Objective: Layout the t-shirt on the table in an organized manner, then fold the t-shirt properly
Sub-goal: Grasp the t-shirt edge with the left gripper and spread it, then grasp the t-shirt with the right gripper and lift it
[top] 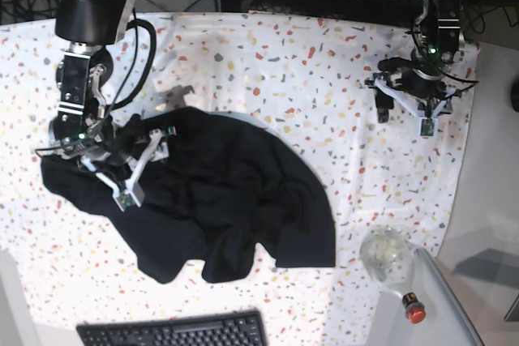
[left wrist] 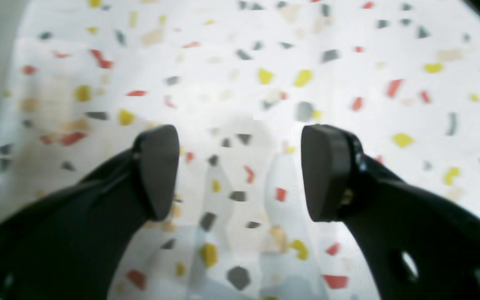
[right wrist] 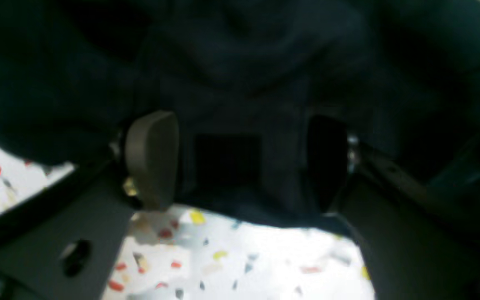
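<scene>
The t-shirt (top: pixel 219 200) lies crumpled in a dark heap on the left half of the tabletop (top: pixel 324 70) as the base view shows it, not yet spread flat. My right gripper (right wrist: pixel 240 162) sits at the heap's upper-left edge, jaws apart, with black cloth bunched between and above the pads but not pinched. My left gripper (left wrist: pixel 240 171) hangs over bare speckled cloth near the far corner, well apart from the shirt, jaws apart and empty.

To do this well, I judge I should find two matching edges, such as shoulders or hem corners, take one in each gripper, and draw them apart so the body flattens without twisting. A thin pinch of a single layer would help. I can read no brand, label or writing anywhere.
</scene>
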`<move>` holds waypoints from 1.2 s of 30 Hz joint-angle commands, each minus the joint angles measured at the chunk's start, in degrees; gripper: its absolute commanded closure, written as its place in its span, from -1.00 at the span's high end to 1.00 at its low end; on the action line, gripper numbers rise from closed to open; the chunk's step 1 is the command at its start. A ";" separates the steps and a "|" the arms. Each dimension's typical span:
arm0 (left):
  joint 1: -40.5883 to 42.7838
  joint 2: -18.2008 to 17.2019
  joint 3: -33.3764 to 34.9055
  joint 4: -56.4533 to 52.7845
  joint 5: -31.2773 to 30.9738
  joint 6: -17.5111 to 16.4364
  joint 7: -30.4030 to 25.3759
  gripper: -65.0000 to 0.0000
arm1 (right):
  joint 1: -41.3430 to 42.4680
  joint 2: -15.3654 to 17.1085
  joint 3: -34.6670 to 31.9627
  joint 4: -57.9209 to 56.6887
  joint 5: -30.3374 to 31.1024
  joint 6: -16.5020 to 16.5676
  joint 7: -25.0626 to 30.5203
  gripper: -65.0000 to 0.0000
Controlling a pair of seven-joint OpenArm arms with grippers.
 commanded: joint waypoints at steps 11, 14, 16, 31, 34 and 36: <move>-0.85 -0.71 -0.22 1.03 -0.33 0.19 -1.40 0.36 | -9.93 7.31 0.10 16.57 19.12 2.86 -7.36 -1.00; -1.64 -0.71 -0.13 0.76 -0.33 0.19 -1.40 0.36 | -13.62 7.58 -0.34 25.01 19.47 2.86 -7.88 -1.00; -1.90 -0.71 -0.13 0.59 -0.33 0.19 -1.40 0.36 | -13.45 7.66 -1.66 26.59 19.38 2.86 -8.24 -1.00; -1.47 -0.71 -0.22 0.76 -0.33 0.19 -1.40 0.39 | 6.60 5.12 -22.40 6.99 5.32 3.03 -10.61 0.08; -1.47 -0.71 -0.22 0.50 -0.33 0.19 -1.40 0.39 | 8.79 4.68 -22.40 1.89 5.32 3.03 -8.76 0.08; -1.55 -0.71 -0.22 0.50 -0.33 0.19 -1.40 0.39 | 9.41 4.59 -22.40 -0.39 5.40 3.21 -8.24 0.08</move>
